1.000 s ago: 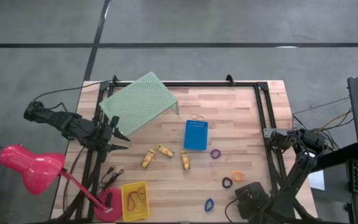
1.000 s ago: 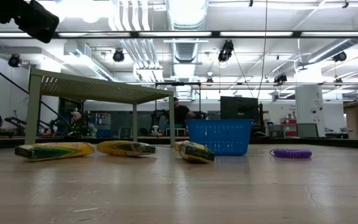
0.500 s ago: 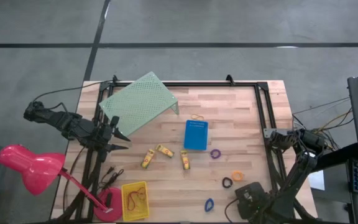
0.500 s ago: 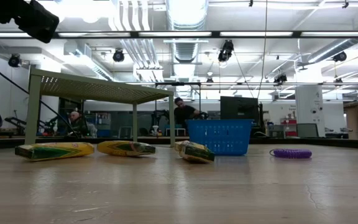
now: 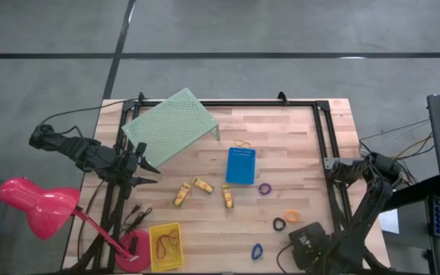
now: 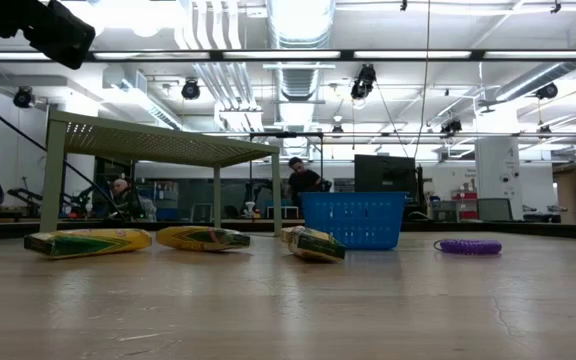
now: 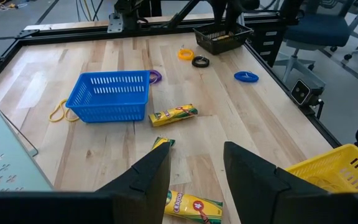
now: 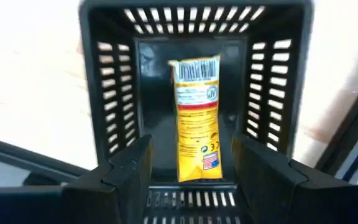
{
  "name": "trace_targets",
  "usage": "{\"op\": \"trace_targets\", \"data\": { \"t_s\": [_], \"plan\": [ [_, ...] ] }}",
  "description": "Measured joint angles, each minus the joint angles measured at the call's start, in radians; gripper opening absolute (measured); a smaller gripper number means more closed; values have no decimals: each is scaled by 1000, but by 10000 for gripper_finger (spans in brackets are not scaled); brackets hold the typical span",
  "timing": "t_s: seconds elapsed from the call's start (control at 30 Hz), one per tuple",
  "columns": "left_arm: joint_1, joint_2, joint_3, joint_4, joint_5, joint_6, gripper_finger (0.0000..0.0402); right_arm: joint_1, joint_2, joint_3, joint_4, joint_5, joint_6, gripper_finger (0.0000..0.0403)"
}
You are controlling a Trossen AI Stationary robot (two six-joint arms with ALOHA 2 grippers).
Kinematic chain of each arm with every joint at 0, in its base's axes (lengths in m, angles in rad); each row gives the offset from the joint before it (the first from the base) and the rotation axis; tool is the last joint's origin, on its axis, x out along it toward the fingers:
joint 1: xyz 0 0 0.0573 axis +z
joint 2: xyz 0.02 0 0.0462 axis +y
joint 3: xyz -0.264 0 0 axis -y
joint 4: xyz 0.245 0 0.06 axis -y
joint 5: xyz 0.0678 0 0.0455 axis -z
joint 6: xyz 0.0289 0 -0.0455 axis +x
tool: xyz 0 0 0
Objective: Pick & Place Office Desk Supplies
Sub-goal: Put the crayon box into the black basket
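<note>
My right gripper (image 8: 190,180) has its jaws spread wide with nothing in them, rising straight over the black bin (image 8: 114,93), and one yellow-gold pack (image 8: 195,118) lies flat on the bin floor, its long axis pointing straight away from the jaws, so I'd call that piece delivered. The left gripper (image 7: 194,171) waits over the counter's (image 5: 296,145) left part by the green riser (image 5: 170,126), jaws partly apart and empty. Three more yellow-gold packs (image 5: 181,195) (image 5: 202,185) (image 5: 227,196) lie in a loose row mid-counter, just left of and below the blue bin (image 5: 240,165) in the high view, and they're clearly nearer the left arm. From the left wrist the closest pack (image 7: 191,204) sits just ahead of the jaws but lies crosswise to them, so I'd guess a wrist turn is needed before closing across its short side. The rings are on my right arm's side: purple ring (image 5: 265,188) beside the blue bin, orange ring (image 5: 292,215) and black ring (image 5: 279,224) close together, blue ring (image 5: 257,250) near the front edge. One rubber band (image 5: 241,143) lies just behind the blue bin, and the yellow bin (image 5: 166,246) at front left already holds some bands.
</note>
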Motion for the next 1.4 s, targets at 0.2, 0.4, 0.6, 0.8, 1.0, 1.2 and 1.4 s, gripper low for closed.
{"op": "trace_targets", "data": {
  "t_s": [0.2, 0.4, 0.6, 0.8, 1.0, 1.2, 1.4],
  "plan": [
    [0, 0, 0, 0, 0, -2, 154, 0, -101, 0, -96, 72, -6, 217],
    [0, 0, 0, 0, 0, -2, 154, -13, -202, -1, -195, 259, -12, 217],
    [0, 0, 0, 0, 0, -2, 154, -71, -247, -1, -235, 468, -70, 217],
    [0, 0, 0, 0, 0, -2, 154, -211, -242, -1, -171, 490, -214, 217],
    [0, 0, 0, 0, 0, -2, 154, -377, -218, -1, 7, 489, -405, 217],
    [0, 0, 0, 0, 0, 1, 154, -562, -176, -1, 299, 470, -673, 217],
    [0, 0, 0, 0, 0, 1, 154, -688, -96, -1, 537, 364, -840, 217]
  ]
}}
